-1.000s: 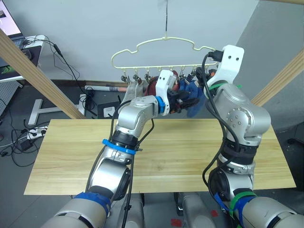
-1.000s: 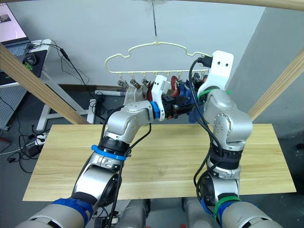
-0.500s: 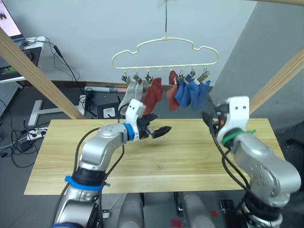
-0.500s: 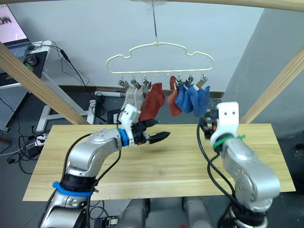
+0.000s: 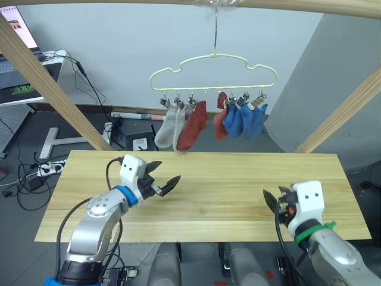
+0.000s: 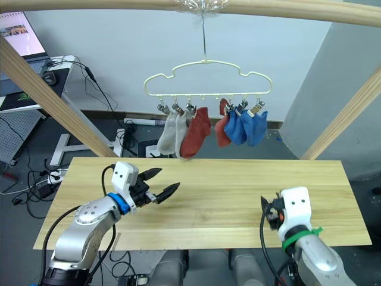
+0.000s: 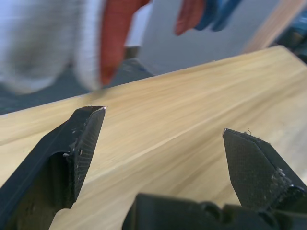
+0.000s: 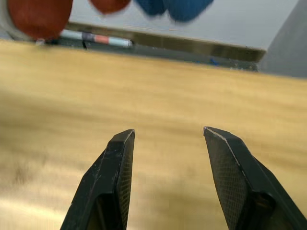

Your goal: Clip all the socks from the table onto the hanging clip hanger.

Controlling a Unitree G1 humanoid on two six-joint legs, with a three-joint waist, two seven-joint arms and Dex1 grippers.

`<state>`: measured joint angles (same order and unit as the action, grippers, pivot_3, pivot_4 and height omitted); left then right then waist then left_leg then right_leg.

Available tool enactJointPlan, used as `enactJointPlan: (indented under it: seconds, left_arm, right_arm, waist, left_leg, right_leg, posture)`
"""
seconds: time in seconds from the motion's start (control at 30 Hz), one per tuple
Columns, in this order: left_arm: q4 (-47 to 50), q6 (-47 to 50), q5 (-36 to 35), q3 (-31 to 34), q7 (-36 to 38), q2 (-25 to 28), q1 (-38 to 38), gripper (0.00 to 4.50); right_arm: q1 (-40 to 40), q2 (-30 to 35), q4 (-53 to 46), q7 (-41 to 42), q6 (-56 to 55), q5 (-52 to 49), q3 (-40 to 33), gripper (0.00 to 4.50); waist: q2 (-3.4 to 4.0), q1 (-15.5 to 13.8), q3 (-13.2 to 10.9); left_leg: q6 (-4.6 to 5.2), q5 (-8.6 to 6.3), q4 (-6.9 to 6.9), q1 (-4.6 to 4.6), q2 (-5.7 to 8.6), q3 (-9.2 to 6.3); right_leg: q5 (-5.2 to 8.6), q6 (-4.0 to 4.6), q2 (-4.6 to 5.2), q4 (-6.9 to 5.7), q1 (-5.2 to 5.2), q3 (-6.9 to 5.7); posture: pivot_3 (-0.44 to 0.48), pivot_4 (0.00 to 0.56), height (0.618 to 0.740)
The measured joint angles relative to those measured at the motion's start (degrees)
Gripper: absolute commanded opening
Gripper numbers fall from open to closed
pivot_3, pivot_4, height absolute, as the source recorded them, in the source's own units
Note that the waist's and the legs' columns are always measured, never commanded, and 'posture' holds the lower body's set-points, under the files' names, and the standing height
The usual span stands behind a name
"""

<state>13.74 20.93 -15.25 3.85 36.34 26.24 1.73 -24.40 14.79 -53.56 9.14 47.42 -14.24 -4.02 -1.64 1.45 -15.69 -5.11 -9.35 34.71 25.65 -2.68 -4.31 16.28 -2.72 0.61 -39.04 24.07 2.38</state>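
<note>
The cream clip hanger (image 5: 214, 64) hangs from the top beam over the far edge of the table (image 5: 238, 185). Clipped to it are two light grey socks (image 5: 168, 122), a large rust-red sock (image 5: 193, 126), a smaller rust-red sock (image 5: 221, 119) and two blue socks (image 5: 247, 118). No sock lies on the tabletop. My left gripper (image 5: 166, 173) hovers low over the table's left part, open and holding nothing. My right gripper (image 8: 167, 134) sits low near the front right of the table, also open and holding nothing. Both are well below the hanger.
Slanted pale wooden beams cross at the left (image 5: 53, 83) and right (image 5: 339, 113), and a horizontal beam (image 5: 286, 5) carries the hanger's hook. A desk with a screen (image 5: 24, 59) and floor cables (image 5: 36, 173) lie beyond the table's left end.
Both arms have come down from the hanger to low over the table, the left at the left side and the right at the front right. The socks now hang free from the clips.
</note>
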Motion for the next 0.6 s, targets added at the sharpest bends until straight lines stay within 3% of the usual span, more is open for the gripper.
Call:
enactJointPlan:
  seconds: [0.2,0.6]
  left_arm:
    - [1.36,1.41,-0.68,2.78,-2.65,-0.02,-3.66,4.47]
    - [2.96,4.76,-4.19,3.78,-3.24,0.56,-5.87,4.47]
  right_arm:
    - [-8.8,-0.12,0.29,1.01,-6.78,1.05,0.82,2.35]
    - [-9.56,0.19,2.33,1.53,-9.41,1.51,0.71,2.35]
  waist:
    - [-0.02,-0.37,1.1]
    - [0.0,-1.46,2.38]
  left_leg:
    - [0.0,0.0,0.01,-0.04,-0.03,0.03]
    - [0.01,0.0,0.02,-0.13,-0.05,0.09]
  right_leg:
    - [0.05,0.22,0.01,0.0,-0.01,0.01]
    - [0.16,0.51,0.0,0.0,-0.06,0.05]
  posture:
    - [0.084,0.187,0.74]
    - [0.103,0.198,0.74]
